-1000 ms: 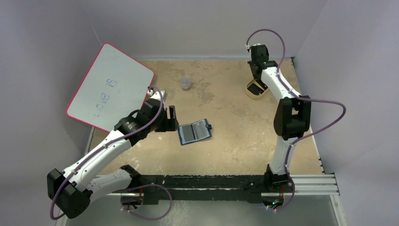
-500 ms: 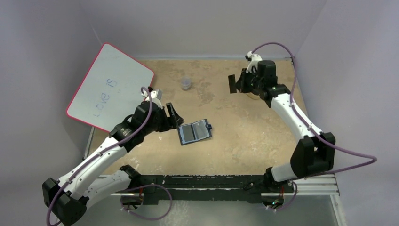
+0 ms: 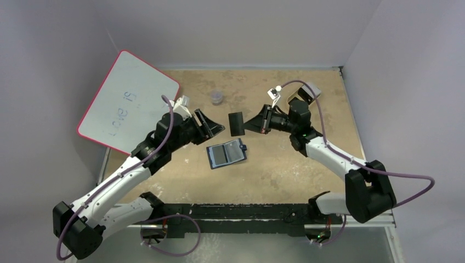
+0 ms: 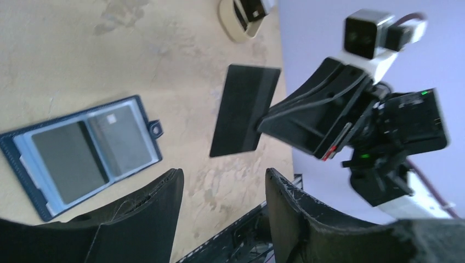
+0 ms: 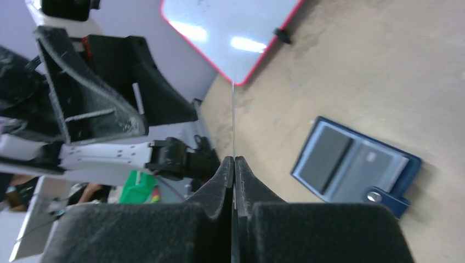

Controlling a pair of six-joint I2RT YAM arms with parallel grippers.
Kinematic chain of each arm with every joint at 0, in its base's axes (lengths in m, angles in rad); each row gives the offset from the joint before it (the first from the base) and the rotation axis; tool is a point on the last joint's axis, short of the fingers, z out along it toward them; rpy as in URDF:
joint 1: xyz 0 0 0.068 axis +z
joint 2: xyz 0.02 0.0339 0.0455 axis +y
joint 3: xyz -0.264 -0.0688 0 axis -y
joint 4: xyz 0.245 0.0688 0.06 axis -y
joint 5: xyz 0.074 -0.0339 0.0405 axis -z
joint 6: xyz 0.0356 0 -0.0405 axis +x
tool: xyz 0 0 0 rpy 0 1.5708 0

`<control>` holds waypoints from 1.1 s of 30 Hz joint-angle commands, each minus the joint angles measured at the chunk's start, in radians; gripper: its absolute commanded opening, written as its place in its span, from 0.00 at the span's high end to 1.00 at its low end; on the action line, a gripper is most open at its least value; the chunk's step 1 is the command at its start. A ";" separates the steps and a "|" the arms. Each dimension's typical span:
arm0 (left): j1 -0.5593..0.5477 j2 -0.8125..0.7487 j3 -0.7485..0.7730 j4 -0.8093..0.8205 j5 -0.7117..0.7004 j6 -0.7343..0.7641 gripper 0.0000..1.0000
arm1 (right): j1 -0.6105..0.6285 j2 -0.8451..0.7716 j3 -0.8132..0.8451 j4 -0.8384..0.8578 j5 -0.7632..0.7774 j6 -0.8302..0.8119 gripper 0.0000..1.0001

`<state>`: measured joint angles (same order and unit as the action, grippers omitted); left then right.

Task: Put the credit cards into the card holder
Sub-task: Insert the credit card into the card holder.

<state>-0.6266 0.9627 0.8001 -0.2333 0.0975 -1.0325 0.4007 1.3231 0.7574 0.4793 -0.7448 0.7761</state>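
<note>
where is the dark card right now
In the top view, the dark card is mid-table, held aloft in the right gripper's jaws, just beyond the open card holder.

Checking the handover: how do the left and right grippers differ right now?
The left gripper is open, the right gripper shut. The left gripper holds nothing; the right gripper pinches a dark card by its edge. Both hang above the table, facing each other.
</note>
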 commanded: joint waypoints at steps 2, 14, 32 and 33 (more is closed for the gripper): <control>0.002 -0.041 -0.009 0.177 -0.050 -0.020 0.45 | 0.014 0.005 -0.072 0.477 -0.148 0.272 1.00; 0.002 0.049 -0.040 0.354 0.075 -0.027 0.59 | 0.042 0.058 -0.140 0.705 -0.175 0.400 1.00; 0.036 0.041 -0.109 0.264 0.026 0.031 1.00 | 0.043 -0.053 0.083 -0.242 0.099 -0.130 0.56; 0.045 0.044 -0.123 0.255 0.024 0.029 1.00 | 0.044 -0.056 0.090 -0.275 0.130 -0.154 0.54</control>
<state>-0.6128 1.0019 0.7044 0.0601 0.1600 -1.0466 0.4404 1.3239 0.7681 0.4873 -0.7654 0.8204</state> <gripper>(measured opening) 0.006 0.418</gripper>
